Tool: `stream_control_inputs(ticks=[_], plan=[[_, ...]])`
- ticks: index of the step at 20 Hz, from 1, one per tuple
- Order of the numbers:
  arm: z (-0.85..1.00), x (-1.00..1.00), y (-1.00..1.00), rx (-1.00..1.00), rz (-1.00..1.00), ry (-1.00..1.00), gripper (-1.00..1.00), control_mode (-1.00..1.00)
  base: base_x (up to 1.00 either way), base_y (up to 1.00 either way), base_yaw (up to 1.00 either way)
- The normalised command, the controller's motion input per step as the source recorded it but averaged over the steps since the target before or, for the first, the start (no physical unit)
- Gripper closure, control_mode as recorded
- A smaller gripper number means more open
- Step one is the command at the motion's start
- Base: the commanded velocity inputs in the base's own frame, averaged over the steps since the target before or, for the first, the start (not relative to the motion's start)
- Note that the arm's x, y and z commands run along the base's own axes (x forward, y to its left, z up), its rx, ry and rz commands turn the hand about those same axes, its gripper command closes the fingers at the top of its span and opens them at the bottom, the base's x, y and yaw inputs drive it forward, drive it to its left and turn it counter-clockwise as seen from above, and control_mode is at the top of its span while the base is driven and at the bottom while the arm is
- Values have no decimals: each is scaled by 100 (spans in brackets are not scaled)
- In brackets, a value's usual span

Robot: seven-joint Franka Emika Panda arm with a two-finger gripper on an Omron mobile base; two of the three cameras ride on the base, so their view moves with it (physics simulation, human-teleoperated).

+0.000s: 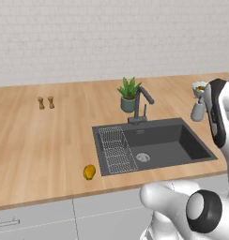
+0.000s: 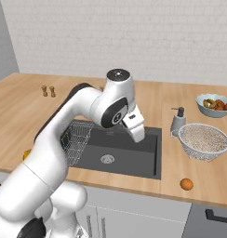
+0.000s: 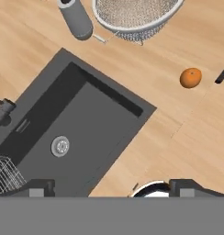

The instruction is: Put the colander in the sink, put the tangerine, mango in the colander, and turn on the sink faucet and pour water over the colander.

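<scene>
From the left base view you saw the mango (image 1: 89, 172) lying on the desk (image 1: 46, 136) left of the sink (image 1: 156, 145), the sink faucet (image 1: 141, 105) behind the basin. From the right base view you had the arm bent over the sink, hand pointing down, with the colander (image 2: 203, 141) and tangerine (image 2: 186, 184) on the desk to its right. In the hand view the gripper (image 3: 112, 187) hung above the sink's edge, released, holding nothing
</scene>
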Motion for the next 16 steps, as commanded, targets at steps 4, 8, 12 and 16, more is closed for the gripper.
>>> stream_control_inputs(ticks=[4,8,12,16], plan=[[-28,0,-93,5,-25,0,-100,-100,0,0,0],[-37,0,-90,5,-18,0,-100,-100,0,0,0],[-22,0,-83,9,-17,-6,-100,-100,0,0,0],[-9,5,-69,14,-15,-6,-100,-100,0,0,0]])
